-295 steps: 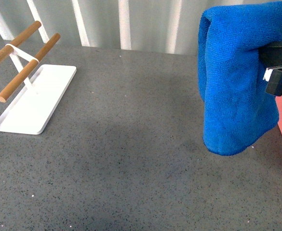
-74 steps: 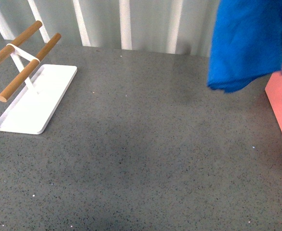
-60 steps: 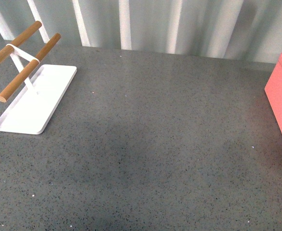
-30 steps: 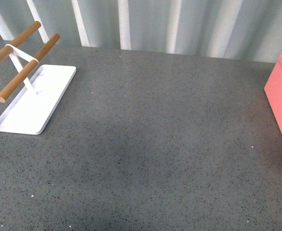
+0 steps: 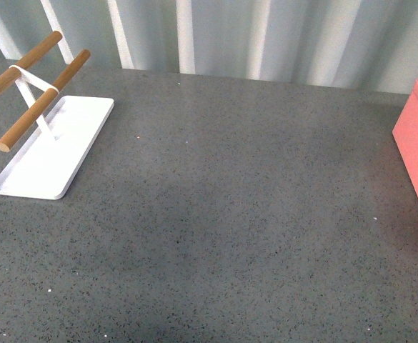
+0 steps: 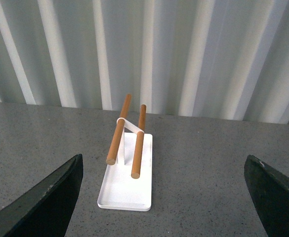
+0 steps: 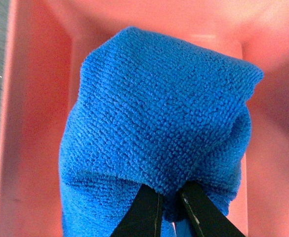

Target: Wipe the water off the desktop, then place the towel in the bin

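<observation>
The bright blue towel hangs bunched over the inside of the salmon-pink bin, pinched by my right gripper, which is shut on it. In the front view only a side of the bin shows at the right edge; the towel and both arms are out of that view. The grey speckled desktop fills the front view. My left gripper is open above the desktop, its two dark fingers wide apart with nothing between them.
A flat white tray carrying two wooden rods stands at the desktop's far left, and the white tray also shows ahead of the left gripper. A ribbed pale wall backs the desktop.
The towel, held at the upper right of the front view earlier, moved right and out of that view. The tray has not moved.
</observation>
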{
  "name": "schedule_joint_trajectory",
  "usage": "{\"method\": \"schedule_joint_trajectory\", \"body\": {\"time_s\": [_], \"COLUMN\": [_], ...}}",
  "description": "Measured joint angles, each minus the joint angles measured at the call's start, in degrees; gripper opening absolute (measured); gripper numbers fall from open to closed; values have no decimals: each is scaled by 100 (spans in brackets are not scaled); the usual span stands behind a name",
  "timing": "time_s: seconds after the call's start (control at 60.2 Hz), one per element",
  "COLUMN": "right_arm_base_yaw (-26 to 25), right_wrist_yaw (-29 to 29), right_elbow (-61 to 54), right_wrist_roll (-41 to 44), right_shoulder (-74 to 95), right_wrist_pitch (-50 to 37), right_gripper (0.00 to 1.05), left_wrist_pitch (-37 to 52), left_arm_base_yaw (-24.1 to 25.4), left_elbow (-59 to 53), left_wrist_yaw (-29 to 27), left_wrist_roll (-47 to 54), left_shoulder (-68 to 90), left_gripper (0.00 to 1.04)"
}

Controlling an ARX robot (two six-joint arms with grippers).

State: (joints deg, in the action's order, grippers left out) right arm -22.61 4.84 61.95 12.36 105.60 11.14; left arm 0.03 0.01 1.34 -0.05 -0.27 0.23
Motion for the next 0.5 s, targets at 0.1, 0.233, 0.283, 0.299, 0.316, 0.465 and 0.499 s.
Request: {"method": "schedule_joint_trajectory", "body": {"time_s": [0.1,0.233,0.283,0.299,0.316,0.465,0.499], "right_arm_base_yaw": [-74,-181,-240,-251,-271,-350,-352], "right_wrist_yaw": [-201,-232,-245,-249,-251,-149,-129], "right_elbow": [68,170,269,289,321,525,551], "right_wrist_roll": [70,238,299,308,317,313,317], "right_shoulder": [170,190,188,186,186,131,109], "right_wrist_pitch": [278,577,678,691,721,935,951], "right_gripper": [27,46,55,57,61,87,92], "left_wrist_pitch": [0,0,0,0,0,0,0], "left_arm_base_yaw": [0,0,0,0,0,0,0], "left_elbow": [0,0,0,0,0,0,0], "left_wrist_yaw": [2,4,2,2,2,4,2], "left_wrist_roll": [0,0,0,0,0,0,0], "left_shoulder": [0,0,0,0,0,0,0], "left_gripper": [98,98,98,98,98,98,98]}}
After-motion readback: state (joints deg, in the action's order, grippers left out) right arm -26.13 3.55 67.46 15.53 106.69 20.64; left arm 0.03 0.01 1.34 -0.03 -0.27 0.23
